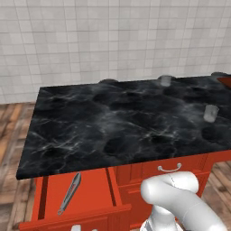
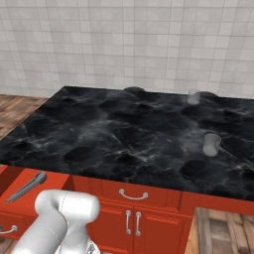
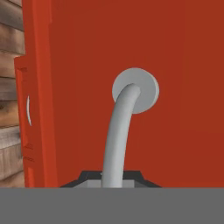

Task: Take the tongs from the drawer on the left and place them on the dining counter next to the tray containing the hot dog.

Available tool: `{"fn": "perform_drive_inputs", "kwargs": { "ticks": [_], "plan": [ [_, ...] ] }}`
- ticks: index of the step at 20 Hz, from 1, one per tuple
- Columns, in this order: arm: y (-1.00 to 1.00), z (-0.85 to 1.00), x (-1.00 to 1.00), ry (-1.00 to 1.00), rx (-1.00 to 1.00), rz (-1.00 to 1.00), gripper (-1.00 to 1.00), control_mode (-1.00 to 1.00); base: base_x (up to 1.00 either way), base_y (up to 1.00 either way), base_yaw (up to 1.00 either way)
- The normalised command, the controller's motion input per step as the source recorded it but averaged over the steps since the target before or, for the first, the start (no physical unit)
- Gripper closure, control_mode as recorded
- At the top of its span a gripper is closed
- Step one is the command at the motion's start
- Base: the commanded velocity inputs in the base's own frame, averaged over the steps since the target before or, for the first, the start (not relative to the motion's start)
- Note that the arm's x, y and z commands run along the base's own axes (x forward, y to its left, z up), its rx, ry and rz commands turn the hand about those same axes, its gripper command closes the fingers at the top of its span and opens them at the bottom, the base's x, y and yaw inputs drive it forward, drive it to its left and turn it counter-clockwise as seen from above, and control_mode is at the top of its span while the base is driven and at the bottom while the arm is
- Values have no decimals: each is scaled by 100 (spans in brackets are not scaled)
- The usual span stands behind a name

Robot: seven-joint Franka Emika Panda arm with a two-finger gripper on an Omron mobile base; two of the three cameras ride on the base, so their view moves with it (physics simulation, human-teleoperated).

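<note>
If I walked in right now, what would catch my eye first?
Probably the big black marble dining counter on its red-orange base. Below its left end the drawer stands pulled open, with long grey tongs lying inside. In the hand view the gripper is shut on the drawer's curved silver handle.

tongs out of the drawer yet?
No, the tongs lie inside the open drawer, below the counter edge.

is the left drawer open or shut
Open: the drawer is pulled out from under the dining counter, with the tongs lying inside.
</note>
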Motion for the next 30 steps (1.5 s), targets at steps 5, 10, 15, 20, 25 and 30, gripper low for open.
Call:
{"fn": "perform_drive_inputs", "kwargs": {
  "ticks": [5,10,15,20,25,30],
  "plan": [
    [0,0,0,0,0,0,100,-100,0,0,0],
    [0,0,-3,0,0,0,100,-100,0,0,0],
    [0,0,-21,1,0,0,100,-100,0,0,0],
    [0,0,-23,2,0,0,100,-100,0,0,0],
    [0,0,-2,0,0,0,100,-100,0,0,0],
    [1,0,0,0,0,0,100,-100,0,0,0]
  ]
}}
